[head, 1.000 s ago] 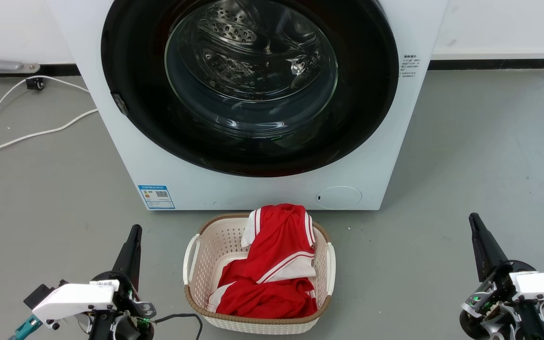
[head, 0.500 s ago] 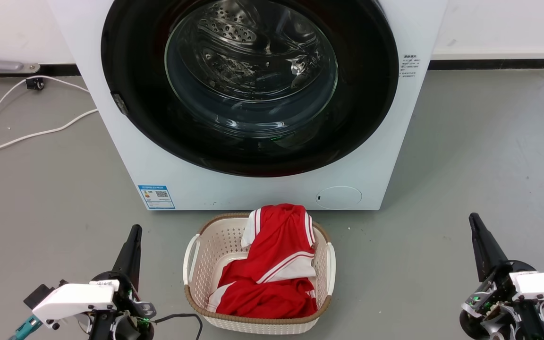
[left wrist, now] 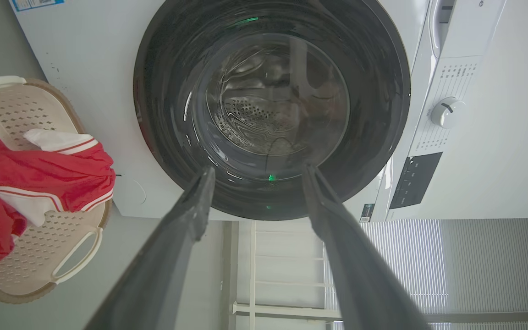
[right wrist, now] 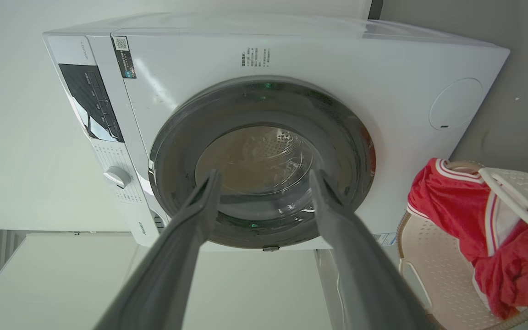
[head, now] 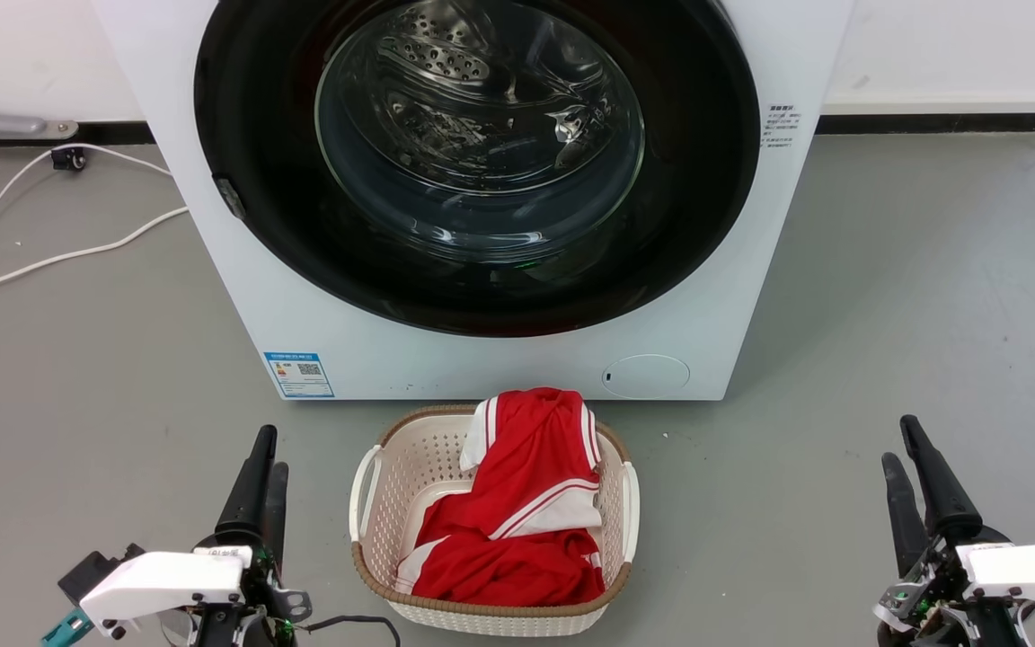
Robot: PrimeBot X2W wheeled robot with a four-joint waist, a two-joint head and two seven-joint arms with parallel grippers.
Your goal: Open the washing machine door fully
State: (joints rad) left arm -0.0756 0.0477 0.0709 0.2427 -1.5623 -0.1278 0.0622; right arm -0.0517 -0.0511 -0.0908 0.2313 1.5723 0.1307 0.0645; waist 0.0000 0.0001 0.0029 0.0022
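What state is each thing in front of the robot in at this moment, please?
Door: shut, flush against the machine.
Left gripper: open, empty.
Right gripper: open, empty.
Basket: upright on the floor, partly filled.
Garment: crumpled, draped over the far rim.

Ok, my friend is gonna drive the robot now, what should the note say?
left tool: open, holding nothing, low on the floor side, apart from the machine.
right tool: open, holding nothing, also apart from the machine.
washing machine door: shut against the white machine.
basket with red clothes sits on the floor before the machine, between the tools.
Done: nothing yet.
Left: reach the door, pull it, swing it fully open.
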